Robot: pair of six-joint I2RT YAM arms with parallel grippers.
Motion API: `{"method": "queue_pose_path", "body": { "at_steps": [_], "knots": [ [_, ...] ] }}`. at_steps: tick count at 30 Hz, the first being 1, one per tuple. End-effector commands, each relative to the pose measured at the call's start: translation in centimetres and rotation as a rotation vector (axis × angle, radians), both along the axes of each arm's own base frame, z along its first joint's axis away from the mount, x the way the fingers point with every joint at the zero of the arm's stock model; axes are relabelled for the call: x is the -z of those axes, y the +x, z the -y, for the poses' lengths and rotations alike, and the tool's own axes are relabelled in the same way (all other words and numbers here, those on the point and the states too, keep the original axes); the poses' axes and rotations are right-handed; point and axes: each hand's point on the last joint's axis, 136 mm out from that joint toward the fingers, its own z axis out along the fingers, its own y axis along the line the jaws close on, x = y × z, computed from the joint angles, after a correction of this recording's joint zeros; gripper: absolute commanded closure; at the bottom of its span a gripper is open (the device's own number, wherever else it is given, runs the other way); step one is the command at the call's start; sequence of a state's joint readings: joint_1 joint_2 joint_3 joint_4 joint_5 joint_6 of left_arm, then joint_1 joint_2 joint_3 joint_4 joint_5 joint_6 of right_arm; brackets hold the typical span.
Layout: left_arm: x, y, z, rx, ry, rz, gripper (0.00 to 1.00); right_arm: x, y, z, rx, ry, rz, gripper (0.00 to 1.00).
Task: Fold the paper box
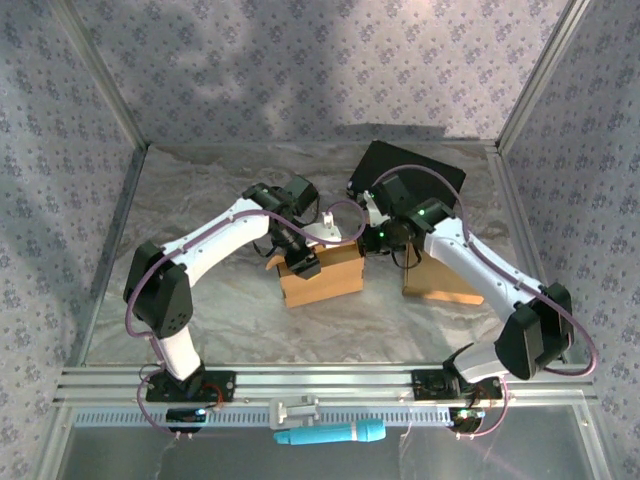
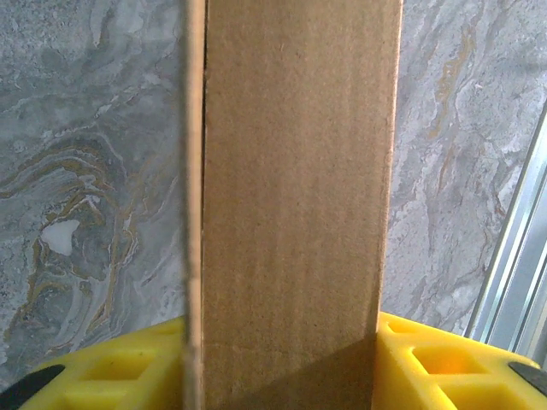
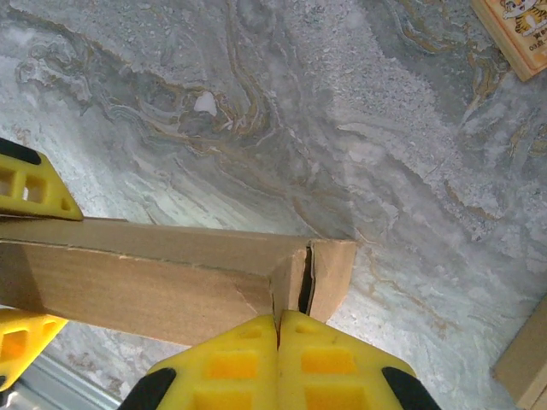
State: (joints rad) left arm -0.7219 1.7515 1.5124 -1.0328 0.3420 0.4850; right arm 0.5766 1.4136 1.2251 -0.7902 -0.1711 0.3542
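Observation:
The paper box [image 1: 322, 280] is a brown cardboard carton lying on the marbled table near the middle. My left gripper [image 1: 300, 262] comes down on its left end. In the left wrist view the box [image 2: 291, 205] runs between the yellow fingers [image 2: 436, 350], which are open on both of its sides. My right gripper [image 1: 366, 240] is at the box's right end. Its yellow fingertips [image 3: 256, 337] are shut together and touch the edge of the end flap [image 3: 332, 269], which stands slightly ajar from the box [image 3: 145, 278].
A second brown cardboard piece [image 1: 440, 282] lies under the right arm, and a black flat object [image 1: 412, 170] lies behind it. A teal tool [image 1: 332, 433] rests on the front rail. Patterned walls enclose the table. A printed wooden tile [image 3: 517, 30] lies farther off.

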Motion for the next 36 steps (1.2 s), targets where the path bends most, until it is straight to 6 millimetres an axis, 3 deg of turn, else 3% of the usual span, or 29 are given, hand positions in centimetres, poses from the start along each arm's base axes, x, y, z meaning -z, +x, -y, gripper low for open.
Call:
{"method": "queue_pose_path", "body": {
  "at_steps": [1,7,12,17,22,25,31,36],
  "knots": [
    [-0.2,0.7,0.8,-0.002,-0.015,0.024,0.5,1.8,-1.6,0.6,-0.018,-0.047,-0.002,1.0],
    [-1.3,1.7,1.0,-0.052,-0.053,0.077,0.44,1.8,-1.7,1.0,-0.004,-0.067,0.052,1.0],
    [-3.8,2.5,0.9,-0.122,-0.138,0.165,0.36,1.0,-1.3,0.8,0.005,-0.068,0.065,1.0],
    [-4.6,2.0,-0.1,-0.193,-0.15,0.173,0.28,0.9,-1.3,0.7,0.003,-0.07,0.057,1.0],
    [-6.3,2.3,-1.3,-0.336,-0.195,0.207,0.28,0.8,-1.1,0.6,0.017,-0.078,0.041,1.0],
    [-7.3,2.3,-2.8,-0.447,-0.181,0.216,0.3,1.0,-1.2,0.4,0.014,-0.086,0.026,1.0],
    [-6.9,0.6,-9.2,-0.713,0.047,0.172,0.42,1.0,-1.3,0.3,0.009,-0.084,0.02,1.0],
    [-6.7,-2.5,-10.2,-0.776,0.049,0.02,0.46,1.2,-1.5,0.2,0.006,-0.083,0.009,1.0]
  ]
}}
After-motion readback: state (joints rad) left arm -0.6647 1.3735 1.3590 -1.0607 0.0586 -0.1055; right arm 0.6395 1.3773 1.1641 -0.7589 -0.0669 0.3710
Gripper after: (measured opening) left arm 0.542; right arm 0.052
